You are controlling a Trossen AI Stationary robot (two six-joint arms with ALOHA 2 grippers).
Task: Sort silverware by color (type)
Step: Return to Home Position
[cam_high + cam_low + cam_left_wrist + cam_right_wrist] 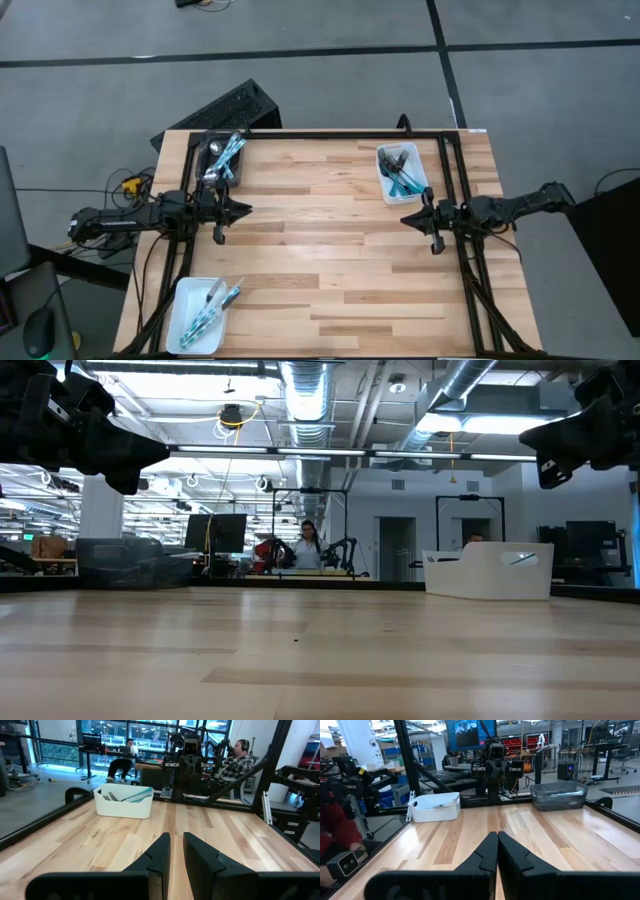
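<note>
— What are the claws doing?

— The left gripper (243, 210) hangs at left-centre of the high view. Its two dark, wedge-shaped fingers (160, 852) are drawn almost together, with only a thin slit between them and nothing in it. The right gripper (407, 218) sits at right-centre, its tips facing the left one, well apart from it. Its matte black fingers (487, 851) are pressed closed on nothing.

— And the silverware?

— The silverware (228, 152), small pieces with shiny metal heads and slim teal-blue handles, lies in three containers. Some is in the dark grey bin (241, 172) at upper left, just above the left gripper. Some is in a white rectangular plastic tray (382, 172) at upper right, near the right gripper. The rest is in a second white tray (190, 295) at lower left.

— The surface?

— A pale wooden table (320, 260) of glued planks, smooth with visible grain, edged by a black metal frame (340, 133).

— The room?

— A grey floor (330, 90) crossed by dark lines. The low view shows silver ceiling ducts (300, 385) and bright strip lights. In the left wrist view, a seated person in a plaid shirt (235, 765) shows beyond the table.
</note>
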